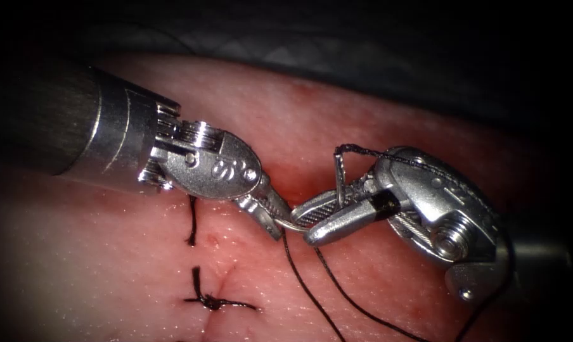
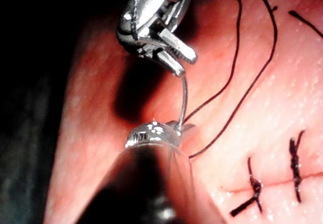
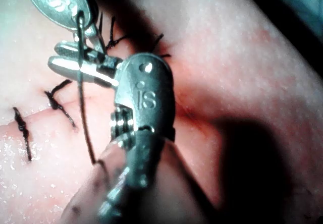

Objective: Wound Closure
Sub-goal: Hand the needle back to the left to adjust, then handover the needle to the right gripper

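My left tool (image 1: 270, 218) comes in from the upper left and is shut on the curved needle (image 1: 288, 226) near its point end. In the left wrist view the needle (image 2: 183, 95) rises bare from those jaws (image 2: 176, 129) to the right tool (image 2: 176, 57). The right tool (image 1: 305, 227) has its jaws slightly apart around the needle's other part, as the right wrist view (image 3: 63, 57) also shows. The needle is clear of the tissue (image 1: 375, 297), just right of the stitches. Black thread (image 1: 305, 285) hangs from it, and another strand (image 1: 362, 151) is draped over the right tool's wrist.
A tied stitch (image 1: 218, 303) crosses the cut (image 1: 226, 272), and a cut thread end (image 1: 191, 221) stands above it near the left tool. At least three stitches (image 2: 255, 188) lie on the closed cut. Red fluid (image 1: 293, 180) wets the tissue behind the jaws.
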Robot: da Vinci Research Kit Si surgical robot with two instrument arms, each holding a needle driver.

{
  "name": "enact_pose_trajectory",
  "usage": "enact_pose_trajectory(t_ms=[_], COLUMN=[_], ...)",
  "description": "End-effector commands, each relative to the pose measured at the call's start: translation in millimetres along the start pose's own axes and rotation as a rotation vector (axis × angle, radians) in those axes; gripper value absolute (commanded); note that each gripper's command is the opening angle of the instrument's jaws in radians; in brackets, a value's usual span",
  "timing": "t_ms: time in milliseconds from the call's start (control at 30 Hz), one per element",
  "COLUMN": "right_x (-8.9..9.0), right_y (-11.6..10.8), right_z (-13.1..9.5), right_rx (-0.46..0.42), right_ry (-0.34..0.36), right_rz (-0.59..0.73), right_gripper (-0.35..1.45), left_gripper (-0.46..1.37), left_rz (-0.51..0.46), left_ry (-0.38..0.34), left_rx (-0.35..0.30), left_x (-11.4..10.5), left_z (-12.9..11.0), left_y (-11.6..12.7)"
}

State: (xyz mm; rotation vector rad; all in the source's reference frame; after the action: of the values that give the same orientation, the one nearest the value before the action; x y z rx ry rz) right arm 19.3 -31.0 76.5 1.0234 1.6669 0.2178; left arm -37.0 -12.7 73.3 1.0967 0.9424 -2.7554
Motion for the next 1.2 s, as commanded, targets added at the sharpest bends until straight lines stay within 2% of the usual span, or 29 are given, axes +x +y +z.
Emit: enact_pose_trajectory(t_ms=[33,100,167,200,233,300,367,500,600,733,900,1067,1100,1200], right_x=[0.1,0.1,0.1,0.1,0.1,0.2,0.2,0.2,0.3,0.5,1.7,3.5,4.2,5.5], right_y=[0.0,0.1,0.2,0.3,0.4,0.7,1.0,1.5,1.9,2.2,3.4,4.0,3.8,3.1], right_z=[-0.1,-0.1,-0.2,-0.3,-0.4,-0.6,-1.0,-2.2,-4.0,-7.2,-11.5,-14.7,-15.5,-16.5], right_rx=[-0.003,-0.005,-0.007,-0.009,-0.010,-0.013,-0.018,-0.032,-0.075,-0.206,-0.374,-0.525,-0.571,-0.638], right_ry=[0.001,0.002,0.003,0.003,0.004,0.004,0.004,0.004,-0.001,-0.023,-0.055,-0.097,-0.111,-0.131], right_rz=[0.000,0.000,0.000,-0.001,-0.001,-0.001,0.000,-0.017,-0.074,-0.183,-0.240,-0.290,-0.300,-0.302], right_gripper=[-0.35,-0.35,0.10,0.62,0.86,1.03,1.11,1.13,1.11,1.05,1.01,0.96,0.95,0.94], left_gripper=[-0.35,-0.35,-0.35,-0.35,-0.35,-0.35,-0.35,-0.35,-0.35,-0.35,-0.35,-0.35,-0.35,-0.35], left_rz=[-0.017,-0.022,-0.027,-0.033,-0.038,-0.044,-0.056,-0.084,-0.118,-0.163,-0.221,-0.355,-0.405,-0.459], left_ry=[-0.009,-0.017,-0.019,-0.021,-0.026,-0.033,-0.037,-0.036,-0.017,0.005,0.007,0.016,0.016,0.011], left_rx=[-0.017,-0.021,-0.016,-0.011,0.002,0.020,0.030,0.053,0.079,0.114,0.174,0.267,0.292,0.320], left_x=[0.1,0.0,0.0,0.0,0.0,0.1,0.1,0.0,-0.2,-0.7,-1.1,-1.0,-1.1,-1.2], left_z=[-0.1,-0.2,-0.3,-0.3,-0.4,-0.6,-0.8,-1.0,-1.3,-1.6,-1.9,-1.8,-1.6,-1.1], left_y=[-0.1,-0.1,-0.1,-0.1,-0.2,-0.3,-0.3,-0.3,-0.2,0.2,0.6,0.6,0.7,1.0])
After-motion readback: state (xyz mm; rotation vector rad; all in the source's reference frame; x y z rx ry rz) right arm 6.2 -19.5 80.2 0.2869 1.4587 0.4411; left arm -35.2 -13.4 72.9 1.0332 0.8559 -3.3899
